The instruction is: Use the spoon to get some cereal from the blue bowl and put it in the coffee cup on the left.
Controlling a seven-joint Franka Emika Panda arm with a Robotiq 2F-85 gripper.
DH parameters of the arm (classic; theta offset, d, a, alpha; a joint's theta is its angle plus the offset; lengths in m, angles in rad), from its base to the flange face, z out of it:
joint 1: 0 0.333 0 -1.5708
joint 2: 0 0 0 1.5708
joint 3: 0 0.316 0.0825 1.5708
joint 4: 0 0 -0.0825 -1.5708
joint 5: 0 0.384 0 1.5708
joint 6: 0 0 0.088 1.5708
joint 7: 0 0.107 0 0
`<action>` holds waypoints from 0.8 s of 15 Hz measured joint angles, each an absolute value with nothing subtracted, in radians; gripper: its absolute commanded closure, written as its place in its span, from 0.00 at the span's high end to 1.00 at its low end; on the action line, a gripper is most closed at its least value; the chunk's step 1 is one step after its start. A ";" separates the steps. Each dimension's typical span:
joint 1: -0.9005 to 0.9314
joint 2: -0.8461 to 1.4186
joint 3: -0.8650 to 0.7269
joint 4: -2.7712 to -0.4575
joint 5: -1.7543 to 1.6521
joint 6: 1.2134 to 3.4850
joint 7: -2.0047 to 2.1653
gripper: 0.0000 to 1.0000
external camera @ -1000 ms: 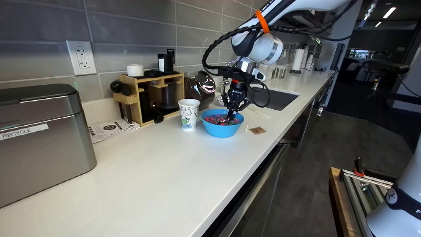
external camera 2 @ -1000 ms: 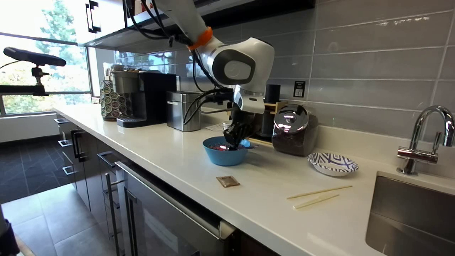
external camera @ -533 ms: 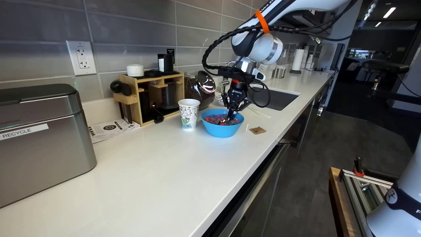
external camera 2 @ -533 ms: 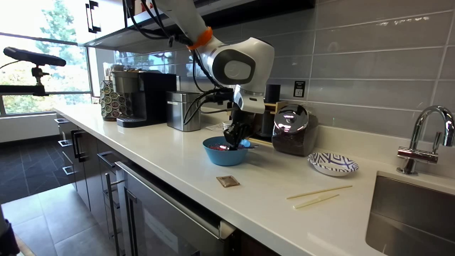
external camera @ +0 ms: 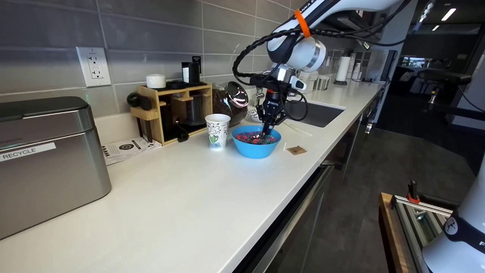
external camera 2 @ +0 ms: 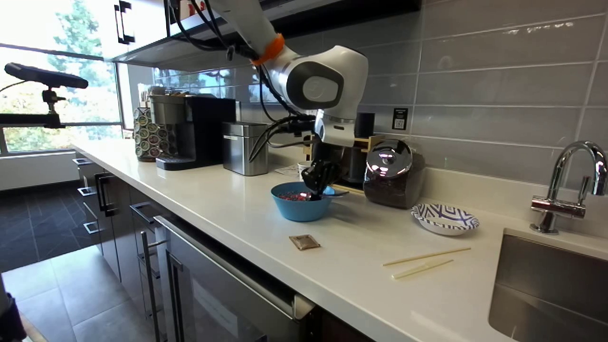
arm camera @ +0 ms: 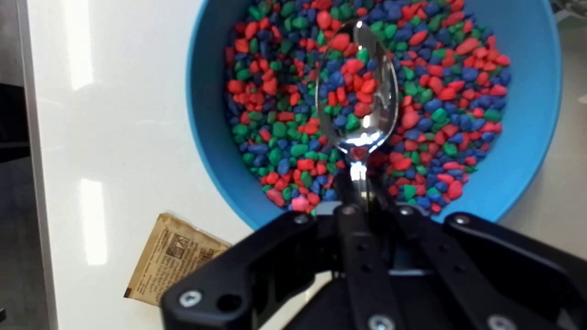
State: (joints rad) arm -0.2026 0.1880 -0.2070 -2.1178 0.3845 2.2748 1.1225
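A blue bowl [external camera: 254, 150] holds small red, green and blue bits [arm camera: 284, 137]. The bowl also shows in the exterior view [external camera 2: 300, 211] and the wrist view [arm camera: 527, 151]. My gripper [arm camera: 362, 185] is shut on the handle of a metal spoon [arm camera: 390, 107]. The spoon's bowl carries a small heap of the bits and sits over the others, inside the blue bowl's rim. Whether its underside touches them I cannot tell. The spoon's handle end [external camera 2: 339, 194] sticks out past my fingers. A patterned paper cup [external camera: 218, 132] stands upright beside the blue bowl; it is mostly hidden in an exterior view [external camera 2: 304, 166].
A brown packet [external camera: 296, 150] lies near the bowl. A wooden organizer [external camera: 174, 110] and a glass jar [external camera 2: 393, 175] stand along the wall. A patterned paper bowl [external camera 2: 445, 219], wooden sticks [external camera 2: 425, 261] and the sink [external camera 2: 546, 285] are farther along. A steel bin [external camera: 53, 159] stands at the other end.
My gripper has risen slightly and its tilt has changed a little, with the spoon still held. The spoon's handle end sits slightly higher. The bowl and cup have not moved.
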 measured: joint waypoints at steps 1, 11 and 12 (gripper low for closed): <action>-0.201 0.185 -0.207 -2.117 0.373 2.281 1.150 0.02; -0.166 0.154 -0.216 -2.131 0.136 2.467 1.411 0.02; -0.164 0.150 -0.218 -2.136 0.099 2.467 1.438 0.02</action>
